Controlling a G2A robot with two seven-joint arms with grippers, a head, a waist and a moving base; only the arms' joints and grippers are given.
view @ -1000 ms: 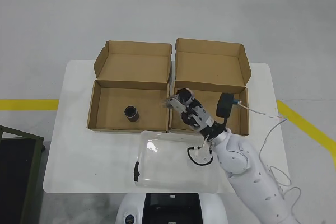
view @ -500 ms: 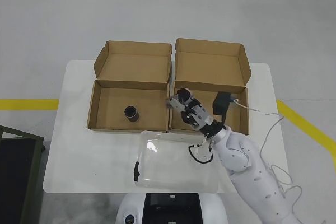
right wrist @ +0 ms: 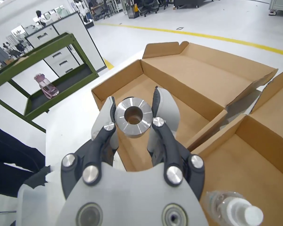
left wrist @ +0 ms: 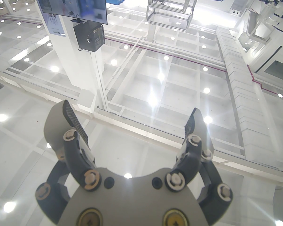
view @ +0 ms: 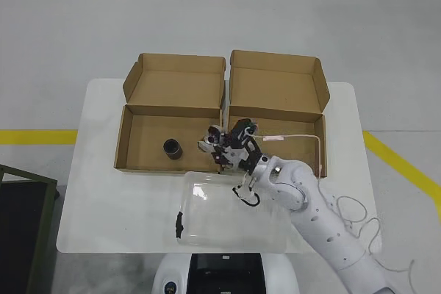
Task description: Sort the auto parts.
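Holding silver ring | right gripper | above left cardboard box

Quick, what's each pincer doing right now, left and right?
Left pincer: open, empty.
Right pincer: closed on a metal ring.

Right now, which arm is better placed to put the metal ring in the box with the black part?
Right: the right gripper is shut on the metal ring at the edge of that box. The left gripper is open, empty and points at the ceiling.
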